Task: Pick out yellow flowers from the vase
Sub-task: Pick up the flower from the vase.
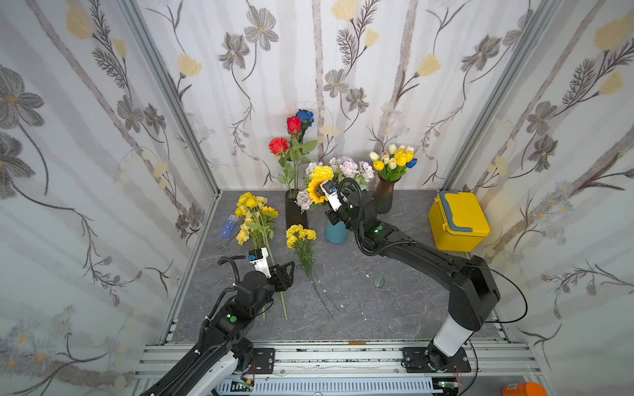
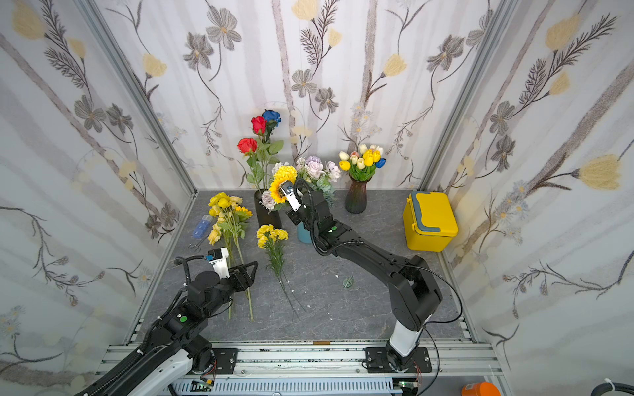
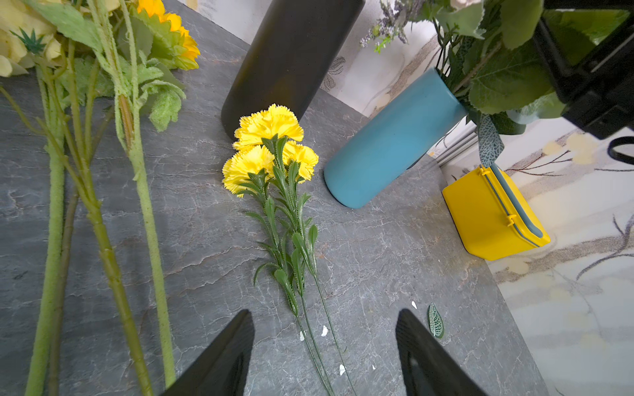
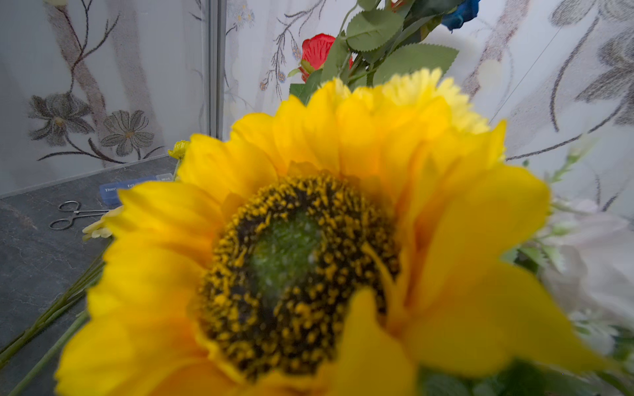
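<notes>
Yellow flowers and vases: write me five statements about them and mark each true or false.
1. Yellow carnations lie on the table. True.
2. The left hand grips a stem. False: it is open and empty.
3. A sunflower stands in the blue vase. True.
4. The black vase holds tulips. False: it holds red and blue roses.
5. The yellow box is open. False: its lid is on.

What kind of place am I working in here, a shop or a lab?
Likely a staged robot test booth, not a shop: flower-print wall panels on aluminium posts, robot arms bolted to a slotted rail, and a slate-look tabletop.
</notes>
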Controlling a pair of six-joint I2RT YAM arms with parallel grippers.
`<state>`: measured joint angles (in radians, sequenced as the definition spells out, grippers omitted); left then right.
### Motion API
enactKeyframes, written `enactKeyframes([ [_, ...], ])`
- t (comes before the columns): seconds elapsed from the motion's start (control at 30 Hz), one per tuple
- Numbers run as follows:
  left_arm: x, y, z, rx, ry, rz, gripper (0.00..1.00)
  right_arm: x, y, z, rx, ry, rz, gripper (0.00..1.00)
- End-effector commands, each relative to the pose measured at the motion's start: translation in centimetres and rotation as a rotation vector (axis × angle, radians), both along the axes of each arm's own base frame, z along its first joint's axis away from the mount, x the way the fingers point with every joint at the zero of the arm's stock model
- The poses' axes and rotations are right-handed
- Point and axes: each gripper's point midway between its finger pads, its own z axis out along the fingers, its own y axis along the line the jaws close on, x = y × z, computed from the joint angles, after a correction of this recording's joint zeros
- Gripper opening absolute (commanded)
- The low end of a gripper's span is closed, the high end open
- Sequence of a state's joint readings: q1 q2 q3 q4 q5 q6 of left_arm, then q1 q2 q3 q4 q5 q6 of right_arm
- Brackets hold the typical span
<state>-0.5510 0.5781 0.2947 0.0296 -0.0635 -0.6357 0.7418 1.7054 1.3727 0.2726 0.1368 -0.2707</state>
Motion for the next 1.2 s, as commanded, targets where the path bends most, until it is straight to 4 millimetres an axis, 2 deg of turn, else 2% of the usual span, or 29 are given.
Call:
enactKeyframes([
  [0.0,0.2,0.4,0.6,0.009,-0.02,0.021,0.7,-0.8,-0.1,2.7,0.039,-0.073,0.021,0.05],
  [0.23,0.3,0.6,1.1,0.016,-0.035,0.026,0.73,-2.1,-1.1,6.2,0.079,-0.123,0.018,0.03],
  [0.27,0.3,0.6,1.1,0.018,-0.036,0.029,0.74,-2.9,-1.7,7.8,0.103,-0.143,0.019,0.03],
  [0.47,0.5,1.0,1.7,0.039,-0.052,0.046,0.78,-5.2,-3.0,12.1,0.201,-0.161,0.047,0.02],
  [0.53,0.5,1.1,1.8,0.044,-0.055,0.049,0.79,-5.7,-3.2,12.9,0.222,-0.163,0.056,0.02],
  [0.67,0.5,1.1,2.0,0.046,-0.059,0.05,0.8,-5.6,-3.2,13.1,0.223,-0.148,0.054,0.02],
  [0.9,0.3,1.3,2.1,0.044,-0.059,0.053,0.8,-5.2,-2.7,12.3,0.23,-0.121,0.065,0.01],
  [1.0,0.3,1.4,2.0,0.049,-0.056,0.056,0.8,-6.0,-2.7,13.6,0.255,-0.114,0.082,0.01],
  [1.17,0.2,2.0,2.4,0.063,-0.067,0.076,0.82,-9.1,-2.8,16.5,0.28,-0.137,0.114,0.01],
])
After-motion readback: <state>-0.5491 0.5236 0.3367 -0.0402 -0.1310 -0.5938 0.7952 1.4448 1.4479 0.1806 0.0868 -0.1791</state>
